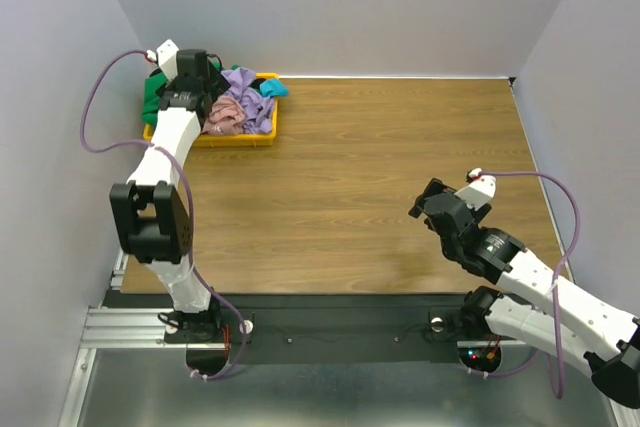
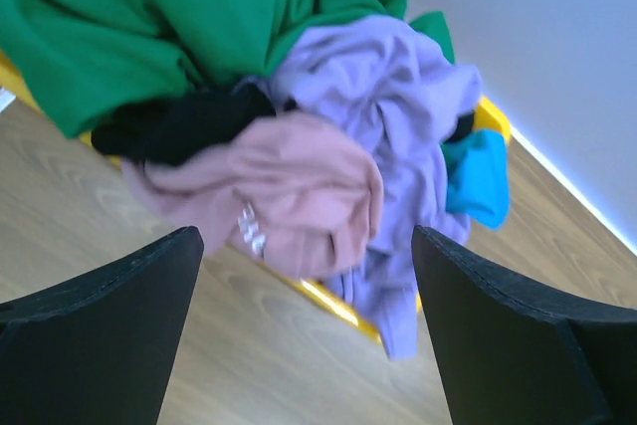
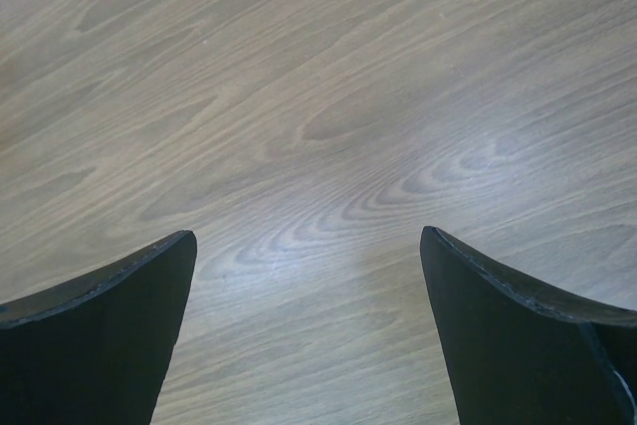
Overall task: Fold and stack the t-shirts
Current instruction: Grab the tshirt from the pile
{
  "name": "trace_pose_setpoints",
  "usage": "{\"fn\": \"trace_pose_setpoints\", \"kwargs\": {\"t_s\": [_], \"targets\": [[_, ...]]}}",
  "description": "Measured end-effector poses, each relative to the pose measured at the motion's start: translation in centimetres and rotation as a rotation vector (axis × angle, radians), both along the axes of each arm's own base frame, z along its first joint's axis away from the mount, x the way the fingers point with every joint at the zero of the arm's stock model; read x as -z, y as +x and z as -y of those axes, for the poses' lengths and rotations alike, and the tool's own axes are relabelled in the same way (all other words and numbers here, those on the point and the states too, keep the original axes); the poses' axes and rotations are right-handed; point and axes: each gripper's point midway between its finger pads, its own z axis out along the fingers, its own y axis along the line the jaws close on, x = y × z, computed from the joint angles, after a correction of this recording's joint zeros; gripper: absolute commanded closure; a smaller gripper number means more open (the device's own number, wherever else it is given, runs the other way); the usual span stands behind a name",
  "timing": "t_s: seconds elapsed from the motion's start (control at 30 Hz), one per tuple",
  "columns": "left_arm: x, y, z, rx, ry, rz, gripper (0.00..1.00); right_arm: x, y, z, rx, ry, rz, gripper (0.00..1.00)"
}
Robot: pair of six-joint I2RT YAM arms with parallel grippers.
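Note:
Several crumpled t-shirts lie heaped in a yellow tray (image 1: 262, 138) at the table's far left. In the left wrist view I see a green shirt (image 2: 149, 17), a black one (image 2: 184, 126), a dusty pink one (image 2: 289, 186), a lavender one (image 2: 398, 106) and a teal one (image 2: 478, 176). The lavender shirt (image 1: 250, 97) and pink shirt (image 1: 225, 117) also show from above. My left gripper (image 2: 307, 246) is open and empty, still well above the heap. My right gripper (image 3: 309, 246) is open and empty over bare wood at the near right (image 1: 432, 209).
The wooden table (image 1: 380, 167) spreads between the tray and the right arm. Grey walls close the back and both sides. The tray's yellow rim (image 2: 338, 306) shows under the pink and lavender cloth, with lavender cloth hanging over it.

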Motion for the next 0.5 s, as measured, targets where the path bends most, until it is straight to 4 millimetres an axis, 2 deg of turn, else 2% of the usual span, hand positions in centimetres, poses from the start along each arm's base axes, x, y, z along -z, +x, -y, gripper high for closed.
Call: {"fn": "trace_pose_setpoints", "kwargs": {"t_s": [0.03, 0.1, 0.23, 0.3, 0.37, 0.4, 0.47, 0.5], "targets": [[0.2, 0.7, -0.4, -0.007, 0.003, -0.009, 0.02, 0.1, 0.0, 0.0, 0.0, -0.004, -0.004, 0.0], [1.0, 3.6, -2.5, -0.043, 0.014, -0.03, 0.02, 0.6, 0.1, -0.1, -0.001, -0.023, -0.02, 0.0], [2.2, 8.0, -6.3, -0.08, 0.025, -0.037, 0.02, 1.6, 0.3, -0.2, -0.004, -0.059, -0.053, 0.0], [3.0, 10.2, -7.6, -0.08, 0.021, -0.025, 0.02, 2.1, 0.4, -0.3, -0.008, -0.082, -0.072, 0.0], [4.5, 11.6, -9.2, -0.098, 0.018, -0.036, 0.02, 2.6, 0.5, -0.3, -0.011, -0.102, -0.087, 0.0], [4.7, 12.1, -9.5, -0.101, 0.019, -0.032, 0.02, 2.9, 0.5, -0.4, -0.012, -0.115, -0.098, 0.0], [6.5, 13.1, -10.4, -0.11, 0.017, -0.044, 0.02, 3.3, 0.5, -0.4, -0.015, -0.133, -0.112, 0.0], [7.1, 13.4, -10.5, -0.109, 0.014, -0.051, 0.06, 3.4, 0.6, -0.4, -0.015, -0.138, -0.116, 0.0]]}}
